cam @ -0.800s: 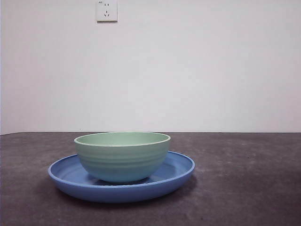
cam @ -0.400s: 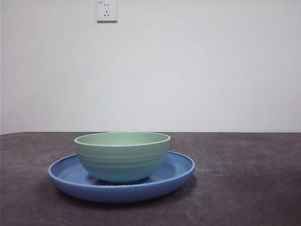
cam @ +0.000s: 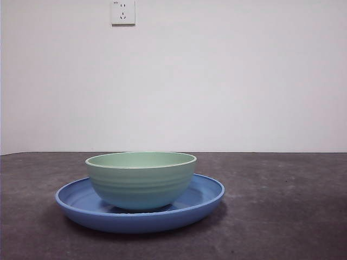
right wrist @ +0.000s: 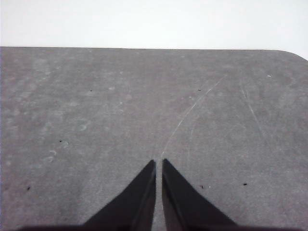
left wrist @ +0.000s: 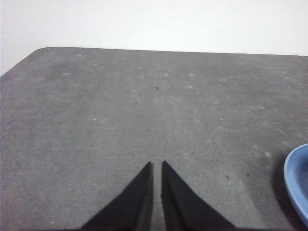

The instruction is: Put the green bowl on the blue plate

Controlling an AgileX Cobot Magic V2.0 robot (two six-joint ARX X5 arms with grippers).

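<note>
The green bowl (cam: 141,179) stands upright inside the blue plate (cam: 203,197) on the dark table, left of centre in the front view. No arm shows in the front view. My left gripper (left wrist: 157,166) is shut and empty above bare table, and an edge of the blue plate (left wrist: 296,180) shows off to its side. My right gripper (right wrist: 159,163) is shut and empty above bare table, with neither bowl nor plate in its view.
A white wall with a power socket (cam: 123,12) stands behind the table. The table's rounded corners show in both wrist views. The grey tabletop (cam: 282,216) stretches to the right of the plate.
</note>
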